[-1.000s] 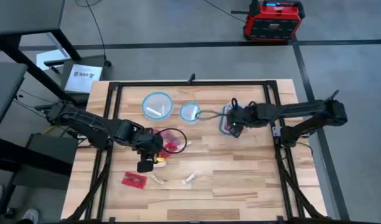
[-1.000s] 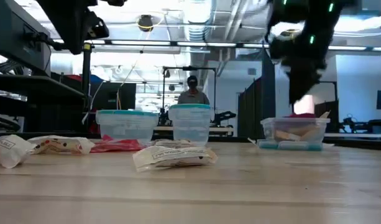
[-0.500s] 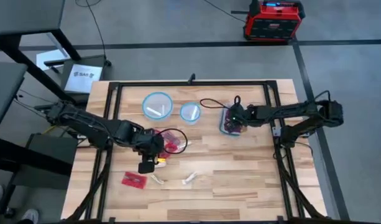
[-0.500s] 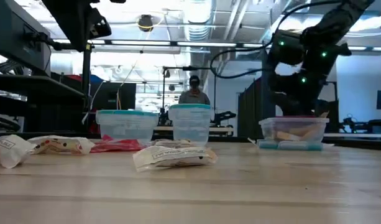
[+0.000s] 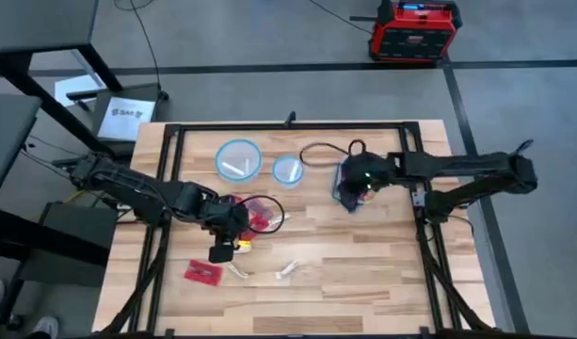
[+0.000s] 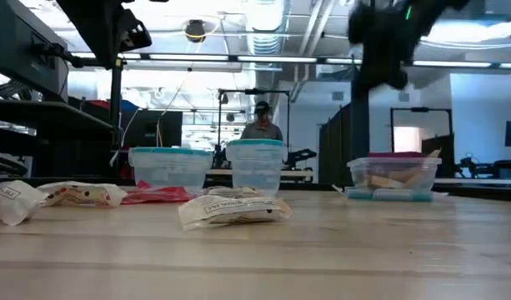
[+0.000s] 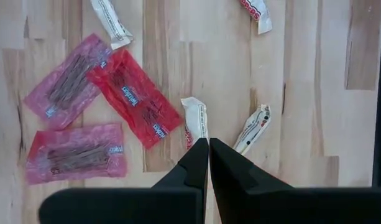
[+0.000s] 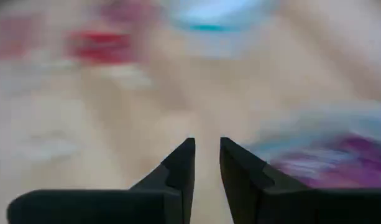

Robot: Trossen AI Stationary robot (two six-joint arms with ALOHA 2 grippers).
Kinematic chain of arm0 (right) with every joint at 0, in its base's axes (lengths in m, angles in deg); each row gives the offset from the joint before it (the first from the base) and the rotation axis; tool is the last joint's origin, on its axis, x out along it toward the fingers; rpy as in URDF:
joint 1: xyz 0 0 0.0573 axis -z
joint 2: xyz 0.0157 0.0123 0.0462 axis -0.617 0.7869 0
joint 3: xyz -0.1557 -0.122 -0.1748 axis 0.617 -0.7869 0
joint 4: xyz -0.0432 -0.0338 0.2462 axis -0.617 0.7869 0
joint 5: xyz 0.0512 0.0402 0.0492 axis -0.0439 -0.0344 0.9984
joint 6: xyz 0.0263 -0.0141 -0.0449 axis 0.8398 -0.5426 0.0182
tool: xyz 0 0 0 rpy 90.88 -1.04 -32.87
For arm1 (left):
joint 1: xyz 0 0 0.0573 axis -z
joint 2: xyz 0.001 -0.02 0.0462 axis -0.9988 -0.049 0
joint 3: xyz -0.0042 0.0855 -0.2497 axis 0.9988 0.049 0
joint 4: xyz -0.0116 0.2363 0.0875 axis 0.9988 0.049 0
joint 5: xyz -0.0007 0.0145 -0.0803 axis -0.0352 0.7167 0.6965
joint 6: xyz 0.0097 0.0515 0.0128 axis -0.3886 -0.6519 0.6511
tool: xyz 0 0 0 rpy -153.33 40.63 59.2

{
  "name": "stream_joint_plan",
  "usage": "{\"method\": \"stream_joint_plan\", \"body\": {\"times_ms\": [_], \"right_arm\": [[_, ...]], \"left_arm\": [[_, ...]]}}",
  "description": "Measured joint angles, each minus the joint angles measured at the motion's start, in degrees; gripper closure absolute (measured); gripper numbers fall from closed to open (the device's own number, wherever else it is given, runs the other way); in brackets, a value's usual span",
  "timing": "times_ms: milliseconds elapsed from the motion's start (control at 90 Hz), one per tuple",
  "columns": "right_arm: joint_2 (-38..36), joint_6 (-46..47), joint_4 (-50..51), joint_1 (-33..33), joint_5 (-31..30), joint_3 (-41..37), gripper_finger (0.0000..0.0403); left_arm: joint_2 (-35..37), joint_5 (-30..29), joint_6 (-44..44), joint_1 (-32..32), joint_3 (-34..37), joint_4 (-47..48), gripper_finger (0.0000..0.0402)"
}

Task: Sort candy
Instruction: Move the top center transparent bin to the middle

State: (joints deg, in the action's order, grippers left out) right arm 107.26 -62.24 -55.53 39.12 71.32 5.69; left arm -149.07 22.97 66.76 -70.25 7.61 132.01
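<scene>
- Left gripper (image 7: 209, 144): fingers pressed together, nothing between them; it hangs over the loose candy at about 7 o'clock on the table (image 5: 363, 273).
- Beneath it: a red packet (image 7: 135, 98), two purple-pink packets (image 7: 73, 154) beside it, a white stick (image 7: 195, 117) just off the fingertips.
- Right gripper (image 8: 206, 155): fingers slightly apart, holding nothing, above the rectangular container (image 6: 394, 177) at 2 o'clock.
- Round containers (image 5: 238, 159) sit at 11–12 o'clock; one already holds a pale stick.
- Judgement: next pick is the left arm's. Spread the fingers first, straddle the white stick across its narrow width, descend squarely so neighbouring packets aren't dragged.
</scene>
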Motion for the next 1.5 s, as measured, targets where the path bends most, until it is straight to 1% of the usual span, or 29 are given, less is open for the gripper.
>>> {"method": "stream_joint_plan", "body": {"times_ms": [67,144,222,389,433,478,567,611,678,744,833,900,978,1044,1167,1200,1300,1356,1500], "right_arm": [[-0.1,0.0,-4.0,-4.2,-1.2,0.0,0.0343],[1.7,-0.4,-7.0,-8.4,-7.5,0.0,0.0343],[5.4,-1.8,-10.2,-10.9,-13.2,0.0,0.0343],[15.5,-6.8,-18.7,-10.3,-14.0,0.0,0.0343],[17.4,-8.1,-19.4,-9.4,-14.0,0.3,0.0343],[18.7,-8.6,-19.3,-8.2,-14.2,0.7,0.0343],[19.0,-9.4,-21.8,-4.4,-15.6,1.1,0.0344],[18.9,-10.2,-24.6,-1.9,-15.7,1.2,0.0344],[19.0,-10.8,-27.8,2.3,-15.6,1.3,0.0344],[20.0,-11.2,-29.2,6.3,-15.1,1.3,0.0344],[20.9,-11.1,-27.2,10.6,-14.7,0.5,0.0344],[20.9,-10.5,-27.5,13.2,-15.1,-0.7,0.0344],[20.7,-9.4,-26.8,15.6,-14.6,-1.9,0.0344],[20.8,-9.2,-26.1,16.8,-13.5,-3.2,0.0344],[21.1,-9.0,-26.9,17.1,-10.8,-4.7,0.0344],[21.9,-9.0,-27.1,16.9,-10.7,-4.9,0.0344],[24.6,-9.0,-27.2,15.5,-8.9,-5.3,0.0344],[25.7,-9.0,-28.8,14.6,-7.8,-5.2,0.0344],[27.2,-8.0,-27.7,11.1,-6.1,-5.1,0.0344]], "left_arm": [[0.0,0.0,-0.6,-0.6,0.0,-0.6,0.0401],[0.0,0.0,-0.6,-1.8,0.0,-1.9,0.0399],[0.0,0.0,-0.9,-3.1,0.0,-4.1,0.0390],[0.0,-0.8,-3.1,-6.3,0.0,-7.3,0.0354],[0.0,-3.0,-4.0,-7.4,0.0,-8.5,0.0345],[0.0,-6.4,-5.2,-8.6,0.0,-10.1,0.0340],[0.0,-14.1,-7.8,-11.9,0.0,-14.4,0.0334],[-0.1,-16.3,-9.2,-14.0,0.0,-17.5,0.0334],[-1.3,-16.6,-12.4,-18.2,-0.2,-22.4,0.0336],[-3.2,-16.6,-14.4,-22.5,-0.2,-24.8,0.0338],[-6.2,-16.6,-16.4,-27.9,-0.2,-27.6,0.0340],[-9.2,-16.6,-17.1,-31.7,-0.1,-28.7,0.0340],[-12.9,-15.6,-17.9,-35.8,-0.1,-30.6,0.0341],[-15.8,-13.4,-19.2,-38.6,0.0,-32.7,0.0341],[-19.7,-11.1,-20.6,-42.0,0.0,-37.1,0.0341],[-20.7,-9.4,-20.9,-42.6,0.0,-37.6,0.0341],[-22.8,-1.3,-21.2,-43.1,0.0,-38.4,0.0341],[-23.2,1.5,-21.2,-42.5,0.0,-38.5,0.0341],[-23.3,3.9,-21.0,-39.5,0.0,-36.5,0.0341]]}}
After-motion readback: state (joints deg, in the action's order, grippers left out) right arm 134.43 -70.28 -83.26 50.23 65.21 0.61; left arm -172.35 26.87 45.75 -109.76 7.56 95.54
